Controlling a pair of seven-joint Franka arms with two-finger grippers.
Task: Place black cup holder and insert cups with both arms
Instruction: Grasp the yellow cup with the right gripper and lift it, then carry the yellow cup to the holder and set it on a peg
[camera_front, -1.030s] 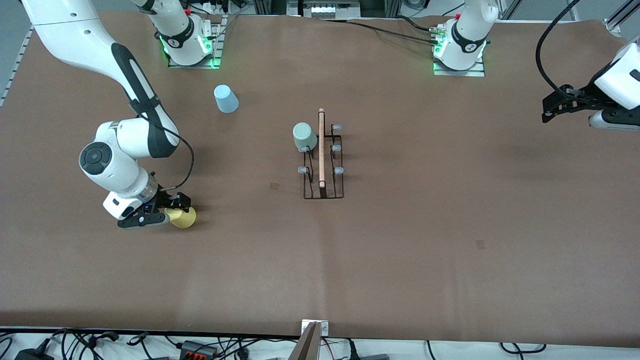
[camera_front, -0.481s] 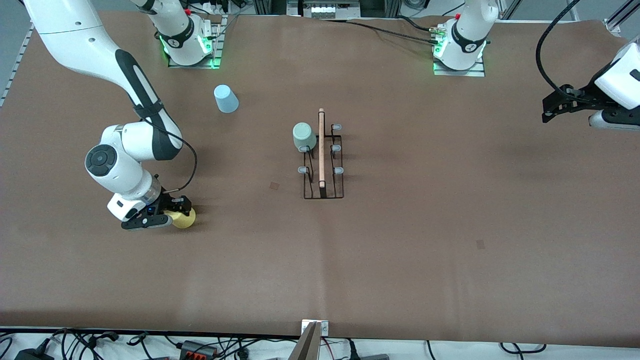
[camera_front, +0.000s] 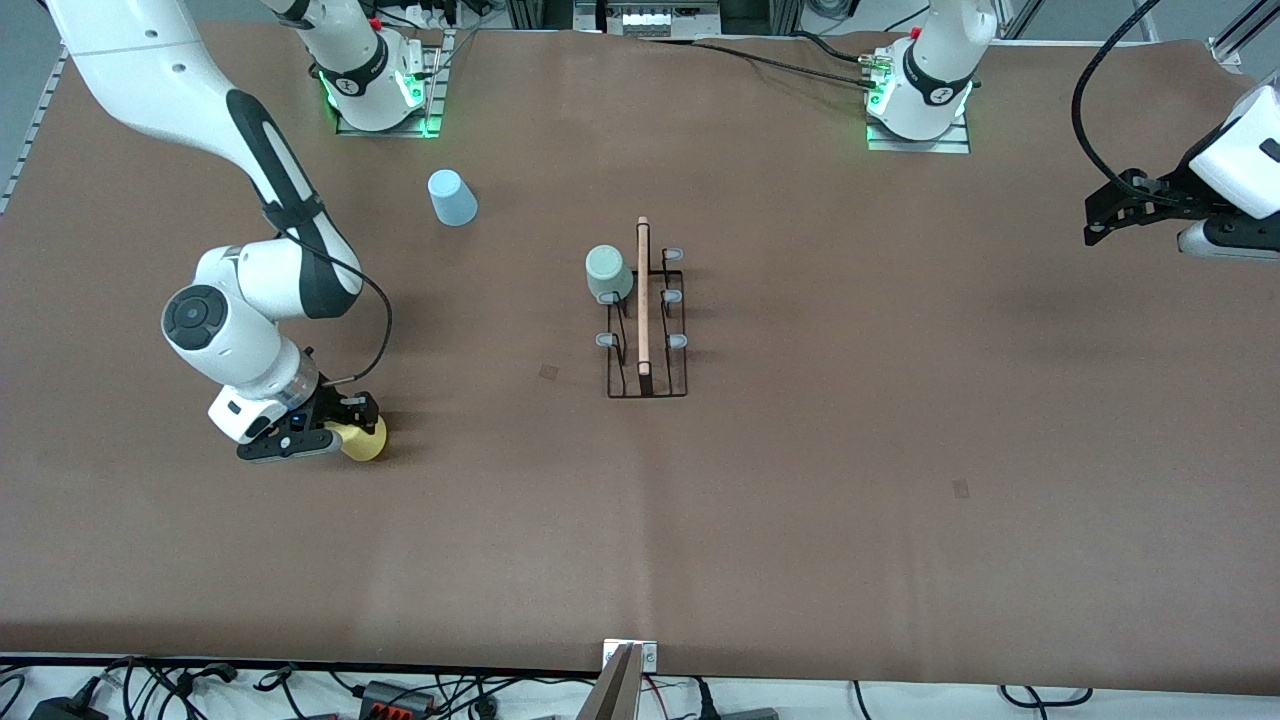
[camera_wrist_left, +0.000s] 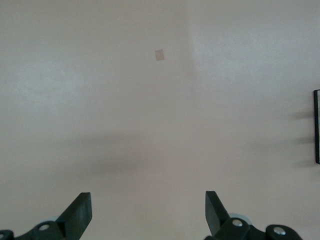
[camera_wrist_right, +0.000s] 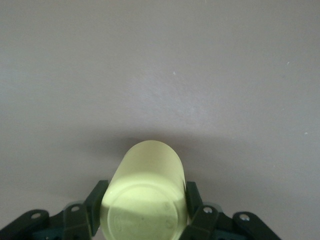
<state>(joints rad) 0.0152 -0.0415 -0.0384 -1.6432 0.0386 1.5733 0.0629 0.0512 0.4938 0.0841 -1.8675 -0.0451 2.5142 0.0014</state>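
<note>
Right tool (camera_front: 345, 428): clamped on yellow cup (camera_front: 366, 440) at counter (camera_front: 900, 450) level.
Left tool (camera_front: 1095, 220): waits, fingers apart, above the left arm's end.
Green cup (camera_front: 608, 273): on rack (camera_front: 647, 320).

black cup holder (camera_front: 646, 325): mid-frame, upright | sage green cup (camera_front: 608, 274): upturned on upper peg | light blue cup (camera_front: 452, 197): upper left, upturned | yellow cup (camera_front: 364, 438): lower left, gripped

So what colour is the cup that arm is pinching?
Pale yellow: the yellow cup in the right gripper, clearest in the right wrist view.

Brown table (camera_front: 900, 420): rack (camera_front: 647, 330), blue cup (camera_front: 452, 198).
</note>
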